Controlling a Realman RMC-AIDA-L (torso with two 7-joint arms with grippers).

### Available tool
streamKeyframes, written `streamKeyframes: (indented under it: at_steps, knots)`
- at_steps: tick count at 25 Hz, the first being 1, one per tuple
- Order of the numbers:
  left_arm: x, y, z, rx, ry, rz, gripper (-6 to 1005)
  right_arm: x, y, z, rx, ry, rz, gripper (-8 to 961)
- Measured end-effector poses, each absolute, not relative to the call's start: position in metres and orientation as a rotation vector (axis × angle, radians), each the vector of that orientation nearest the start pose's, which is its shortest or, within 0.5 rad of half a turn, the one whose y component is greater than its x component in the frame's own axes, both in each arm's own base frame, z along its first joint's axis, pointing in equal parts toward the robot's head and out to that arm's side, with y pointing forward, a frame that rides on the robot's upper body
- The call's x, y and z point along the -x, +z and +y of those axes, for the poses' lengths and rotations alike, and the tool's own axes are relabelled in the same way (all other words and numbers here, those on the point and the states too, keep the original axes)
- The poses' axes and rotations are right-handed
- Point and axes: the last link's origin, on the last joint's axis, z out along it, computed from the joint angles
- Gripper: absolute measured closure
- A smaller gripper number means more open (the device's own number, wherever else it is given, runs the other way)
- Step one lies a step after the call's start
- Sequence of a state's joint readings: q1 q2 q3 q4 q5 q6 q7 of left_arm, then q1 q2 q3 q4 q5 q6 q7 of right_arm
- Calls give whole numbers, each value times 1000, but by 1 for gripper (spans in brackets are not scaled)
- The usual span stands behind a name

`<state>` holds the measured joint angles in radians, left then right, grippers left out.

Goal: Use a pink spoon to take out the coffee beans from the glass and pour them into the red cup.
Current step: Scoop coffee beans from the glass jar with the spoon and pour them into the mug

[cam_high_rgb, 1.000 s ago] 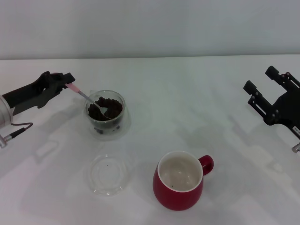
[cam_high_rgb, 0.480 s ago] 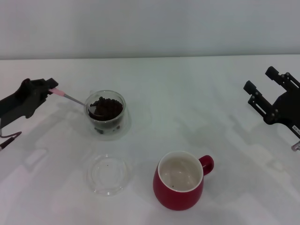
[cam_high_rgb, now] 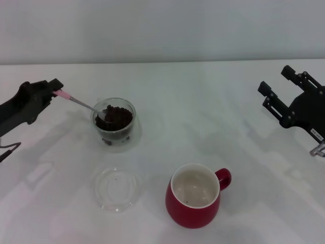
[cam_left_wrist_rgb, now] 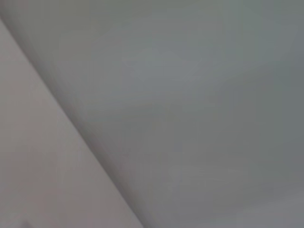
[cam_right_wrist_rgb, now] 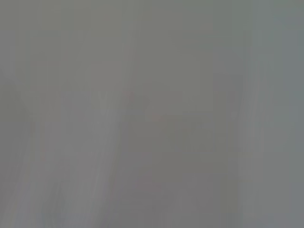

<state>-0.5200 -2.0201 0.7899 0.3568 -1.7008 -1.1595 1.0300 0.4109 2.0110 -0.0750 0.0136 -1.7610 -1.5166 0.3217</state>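
In the head view the small clear glass (cam_high_rgb: 115, 124) stands left of centre and holds a heap of dark coffee beans (cam_high_rgb: 119, 117). My left gripper (cam_high_rgb: 55, 90), at the far left, is shut on the pale pink handle of the pink spoon (cam_high_rgb: 76, 101). The spoon slants down over the glass's rim and its metal bowl rests among the beans at the near-left side. The red cup (cam_high_rgb: 194, 196) with its cream inside stands at the front, right of centre, handle to the right. My right gripper (cam_high_rgb: 278, 94) hangs open at the far right, empty. The wrist views show only blank grey.
A shallow clear round glass dish (cam_high_rgb: 116, 187) lies on the white table (cam_high_rgb: 203, 112) in front of the glass, left of the red cup. A black cable loop (cam_high_rgb: 9, 147) lies at the left edge.
My left gripper drew back to the left and then lifted a little, lowering the spoon's angle; its bowl stays in the beans. My right gripper shifted slightly left.
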Motion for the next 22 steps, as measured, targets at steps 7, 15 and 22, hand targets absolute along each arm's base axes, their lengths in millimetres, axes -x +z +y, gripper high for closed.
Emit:
streamKeyframes:
  at_steps: [7, 15, 22]
  knots:
    - [285, 8, 362, -2124, 1511, 2124, 871, -314, 3, 300, 1911, 879, 258, 294]
    - [260, -3, 358, -2150, 1388, 1970, 872, -306, 6, 310, 1906, 899, 221, 295]
    - [237, -18, 357, -2185, 1232, 1869, 872, -296, 10, 311, 1886, 962, 177, 298]
